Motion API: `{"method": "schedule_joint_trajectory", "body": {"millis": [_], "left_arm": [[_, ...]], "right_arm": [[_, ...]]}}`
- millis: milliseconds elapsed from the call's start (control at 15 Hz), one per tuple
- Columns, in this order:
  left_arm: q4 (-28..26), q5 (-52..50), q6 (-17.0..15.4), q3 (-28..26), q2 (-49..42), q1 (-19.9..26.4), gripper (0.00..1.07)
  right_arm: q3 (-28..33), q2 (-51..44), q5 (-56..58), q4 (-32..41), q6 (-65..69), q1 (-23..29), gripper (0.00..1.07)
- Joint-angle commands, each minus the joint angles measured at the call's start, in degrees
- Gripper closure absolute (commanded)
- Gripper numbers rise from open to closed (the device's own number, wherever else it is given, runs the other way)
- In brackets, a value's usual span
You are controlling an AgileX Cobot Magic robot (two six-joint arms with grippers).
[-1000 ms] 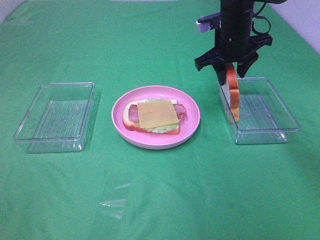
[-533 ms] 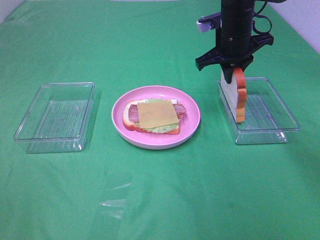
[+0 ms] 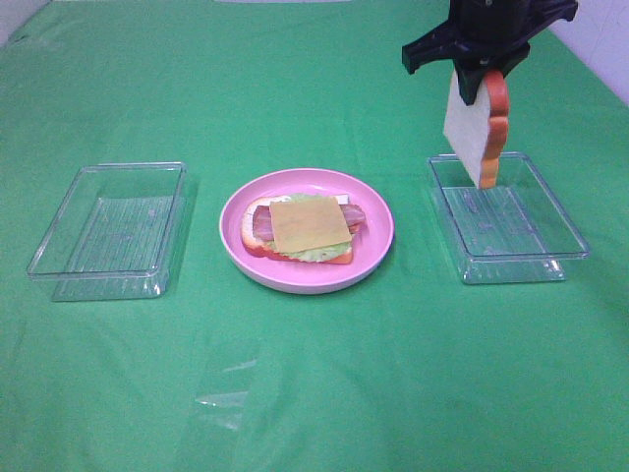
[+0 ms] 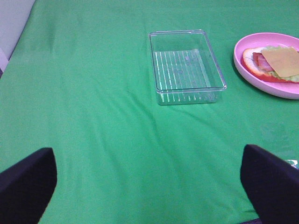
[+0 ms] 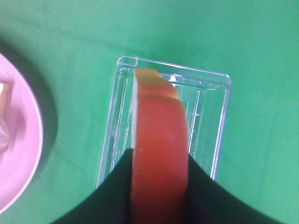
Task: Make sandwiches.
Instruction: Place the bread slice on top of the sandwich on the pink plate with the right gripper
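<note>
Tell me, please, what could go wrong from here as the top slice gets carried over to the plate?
1. The right claw pinches the bread slice only by its upper edge, so the slice hangs on edge and could swing or slip out in transit.
2. The cheese sits loose atop the open stack on the pink plate; a slice landing edge-first or off-centre might push it askew.
3. The slice hangs above the right tray; moving low could clip the tray's wall.

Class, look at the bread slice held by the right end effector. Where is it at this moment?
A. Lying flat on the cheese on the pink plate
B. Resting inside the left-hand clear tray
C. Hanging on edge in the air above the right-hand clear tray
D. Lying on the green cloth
C: the right end effector grips the bread slice on edge, clear above the right clear tray.
</note>
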Motion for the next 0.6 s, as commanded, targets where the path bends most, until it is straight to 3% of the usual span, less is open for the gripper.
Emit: {"method": "schedule_joint_trajectory", "body": {"millis": [67,200,600], "left_arm": [[0.2,-0.6,-0.2,0.1,-0.9,0.1,0.04],[0.2,-0.6,-0.2,0.1,-0.9,0.1,0.04],[0.2,-0.6,-0.2,0.1,-0.9,0.1,0.04]], "right_arm": [[0.1,-5.0,2.1,2.2,-1.1,-0.1,0.92],[0.1,-6.5,1.1,7.5,-4.1,0.0,0.98],[0.1,-6.3,-2.0,23.4,-9.6,0.0,0.99]]}}
